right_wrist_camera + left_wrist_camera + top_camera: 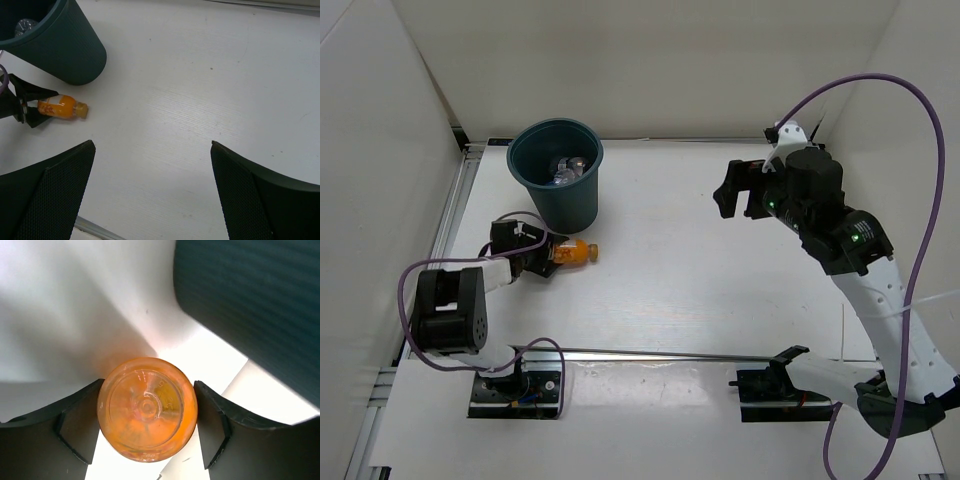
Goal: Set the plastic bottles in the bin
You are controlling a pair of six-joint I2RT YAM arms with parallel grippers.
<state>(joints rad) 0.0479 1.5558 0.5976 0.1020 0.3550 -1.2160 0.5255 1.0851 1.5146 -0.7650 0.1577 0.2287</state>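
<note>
Up top, the bin (570,205) sits far-left on the counter (670,300), and I can make out a few clear bottles (565,170) already lying in the bottom of it. That leaves the orange bottle (575,252), on its side just near of the bin. The left fingers (538,266) are around its base end, so I'd say we're on the grab step for the last bottle. The right fingers (728,190) hang high over the far-right, well away from everything.

Left wrist cam: looking straight at the orange bottle's round bottom (147,409), with a finger (75,430) close on each side and the bin wall (250,305) looming top right. They look like they're touching or a hair off, and I honestly can't tell if it's a real squeeze.

Right wrist cam: right fingers (50,200) spread wide, nothing between them. The bin (70,50) and orange bottle (60,107) show at upper left.

Next, I reckon: confirm the pinch, lift above the rim, swing over the opening, and let go.
</note>
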